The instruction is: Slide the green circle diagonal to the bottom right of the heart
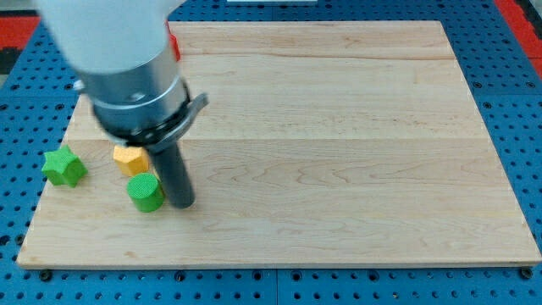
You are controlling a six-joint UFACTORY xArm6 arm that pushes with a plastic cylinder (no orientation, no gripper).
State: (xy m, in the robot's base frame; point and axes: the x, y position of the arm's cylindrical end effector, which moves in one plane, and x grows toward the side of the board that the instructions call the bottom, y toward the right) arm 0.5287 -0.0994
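Note:
The green circle (146, 191) is a short green cylinder standing on the wooden board (339, 127) near the view's bottom left. My tip (183, 203) rests on the board just to the right of the green circle, very close to it or touching it. A yellow block (129, 158), partly hidden by my arm, lies just above the green circle; its shape is not fully clear. A green star-shaped block (63, 166) lies at the board's left edge. A small piece of a red block (173, 44) shows behind my arm near the view's top left.
The wooden board lies on a blue perforated surface (517, 127). My large grey arm body (127, 76) covers the board's upper left part and hides whatever lies under it.

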